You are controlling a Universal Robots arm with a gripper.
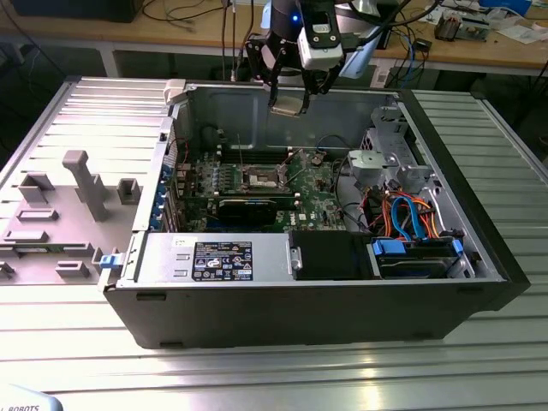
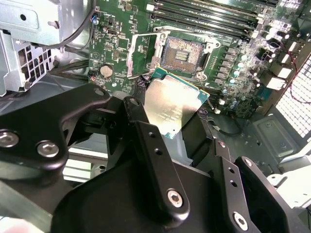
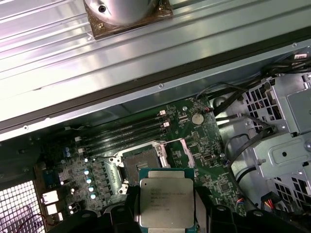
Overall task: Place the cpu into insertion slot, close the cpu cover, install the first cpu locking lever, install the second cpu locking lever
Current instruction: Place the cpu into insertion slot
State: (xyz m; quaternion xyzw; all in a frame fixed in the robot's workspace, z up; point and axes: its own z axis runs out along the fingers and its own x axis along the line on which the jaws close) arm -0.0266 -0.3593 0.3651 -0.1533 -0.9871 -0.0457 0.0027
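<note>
One black open-sided computer case (image 1: 282, 317) lies on a ribbed silver metal table (image 1: 257, 377). A grey plastic fixture block (image 1: 60, 205) sits on the table at the exterior view's left.

Nearest inside the case is a long silver power supply box (image 1: 214, 257) with a black label. Beside it, toward the exterior view's right, are a black box-shaped drive bay (image 1: 330, 255) and a bundle of blue and orange cables (image 1: 411, 212). Behind these a black rectangular card (image 1: 248, 206) stands on the green motherboard (image 1: 312, 193).

Farther in sits the square insertion slot (image 1: 261, 178), its field of contacts uncovered. In the second wrist view the thin silvery square-frame cpu cover (image 2: 130, 57) is swung up off the slot to one side.

Above the board, close to the case's far wall, hangs the black two-fingered gripper (image 1: 289, 96). It is clamped on the small flat square cpu (image 1: 287, 107) with a silver-grey metal top. In both wrist views the chip sits between the black fingers (image 2: 146, 141), gripped at opposite edges. It is in the air, apart from the slot.

Beyond the case runs a wooden workbench (image 1: 479, 47) strewn with cables.
</note>
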